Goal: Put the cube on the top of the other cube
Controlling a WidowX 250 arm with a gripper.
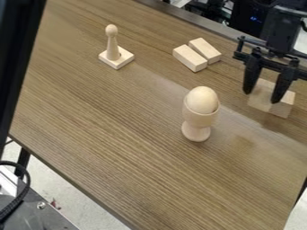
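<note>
A: ok so what are we working with, biggest to smallest?

B: the wooden bench (pixel 138 134) is carrying everything; the black end effector (pixel 262 97) is hanging over its right side, fingers standing apart, clamping a cube as far as I'm seeing; the egg cup (pixel 199 119) is standing near the middle; the pale cube (pixel 258 99) is at the right, between those fingers; the peg stand (pixel 113 53) is standing upright at the upper left; two rectangular blocks (pixel 197 55) are lying side by side up top; a wooden egg (pixel 202 99) is resting in the cup.

A: and the other cube?

B: honestly can't tell; the fingers are covering part of that pale shape, so it could be hiding a second piece, stacked or touching.

A: so how are you playing the grasp?

B: I'm guessing the step is stacking the held cube onto the other one; I'd be centring it flat over its partner and opening slowly, so nothing is getting dragged off.
</note>
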